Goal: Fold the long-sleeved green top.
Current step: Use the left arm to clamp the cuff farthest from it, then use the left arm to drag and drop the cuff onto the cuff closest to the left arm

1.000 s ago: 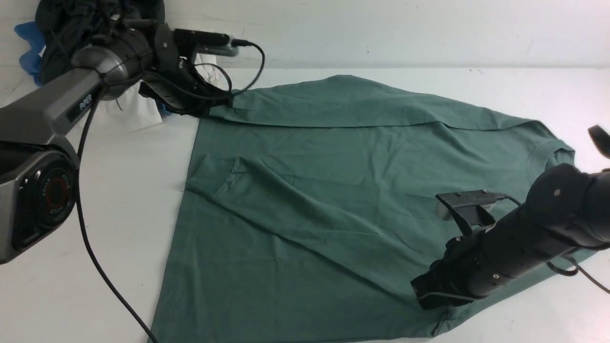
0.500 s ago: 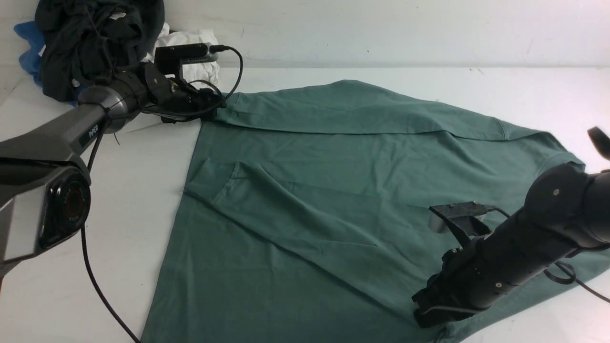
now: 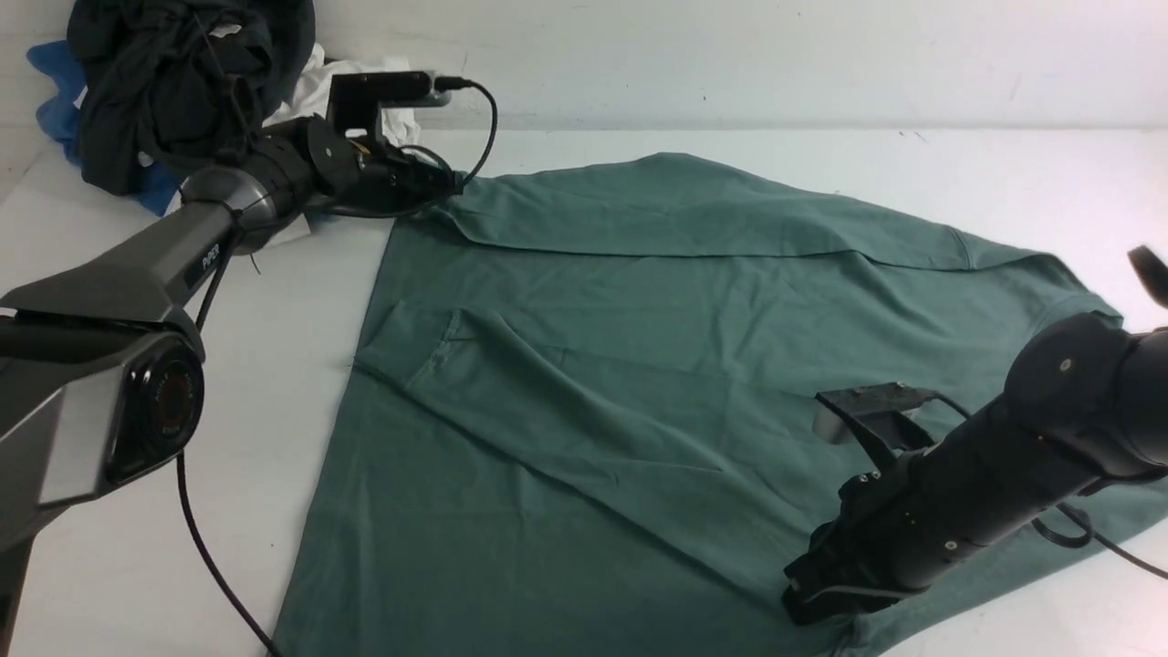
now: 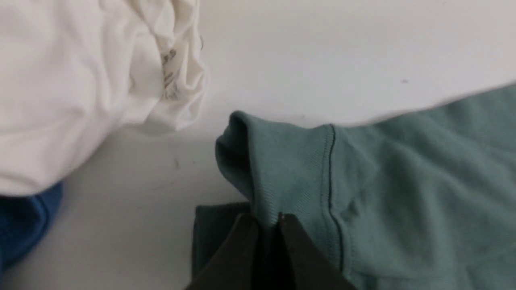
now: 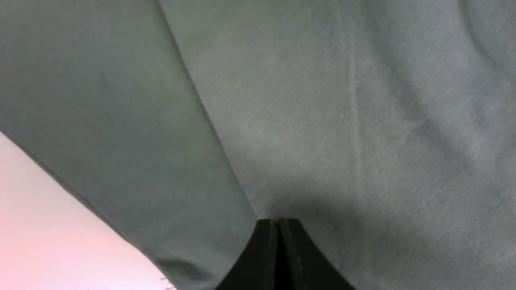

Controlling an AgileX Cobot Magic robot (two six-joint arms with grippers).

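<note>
One green top (image 3: 639, 365) lies spread across mid-table (image 3: 182, 383), with a sleeve folded over its body. Left gripper (image 3: 449, 185) is pinched onto the far-left cuff (image 4: 282, 169). Right gripper (image 3: 803, 593) is resting shut and empty on a crease at the near-right edge. White garment (image 4: 80, 80) and black heap (image 3: 173, 82) sit far left, not touching the top.

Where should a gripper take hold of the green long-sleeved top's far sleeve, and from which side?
Grip the ribbed cuff of the green long-sleeved top, coming in low from the robot's left. The cuff lies at the top's far-left corner, a thick seamed band with its free end facing that side, so it should be easy to pinch.
</note>
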